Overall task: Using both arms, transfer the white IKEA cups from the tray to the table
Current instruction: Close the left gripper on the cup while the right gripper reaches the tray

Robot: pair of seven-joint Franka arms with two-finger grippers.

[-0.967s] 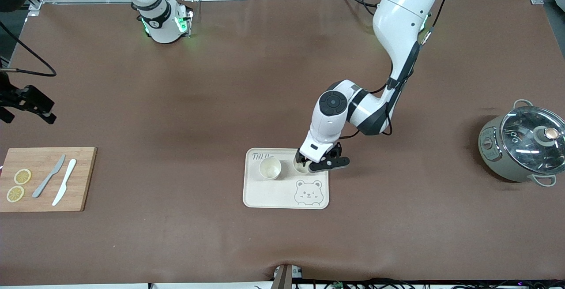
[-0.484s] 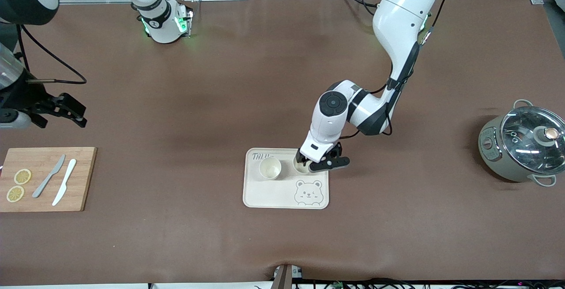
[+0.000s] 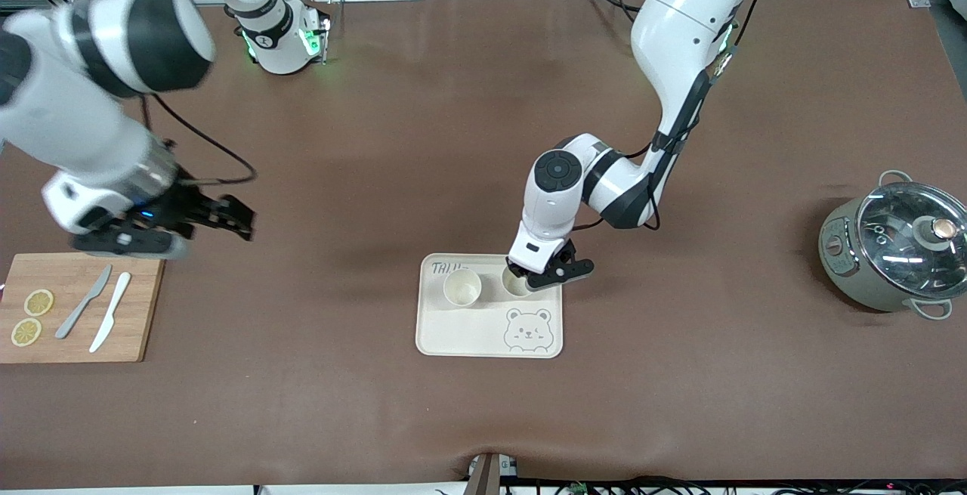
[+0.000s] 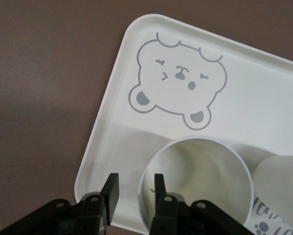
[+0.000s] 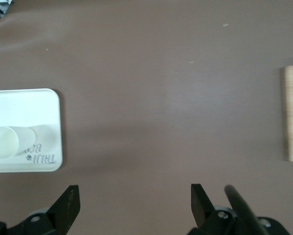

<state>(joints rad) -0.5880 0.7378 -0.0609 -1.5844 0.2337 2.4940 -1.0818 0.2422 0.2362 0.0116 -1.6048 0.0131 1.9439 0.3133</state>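
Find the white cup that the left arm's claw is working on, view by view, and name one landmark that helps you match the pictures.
Front view: the cup stands on the bear tray, under the left claw, toward the left arm's end of the tray.
Left wrist view: the cup fills the lower middle, one finger inside its rim.
Right wrist view: not in it; only the other cup shows.
Shared landmark: the tray.

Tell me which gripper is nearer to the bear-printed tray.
The left. The left gripper straddles the wall of a cup on the tray; the right gripper hangs open above bare table near the cutting board.
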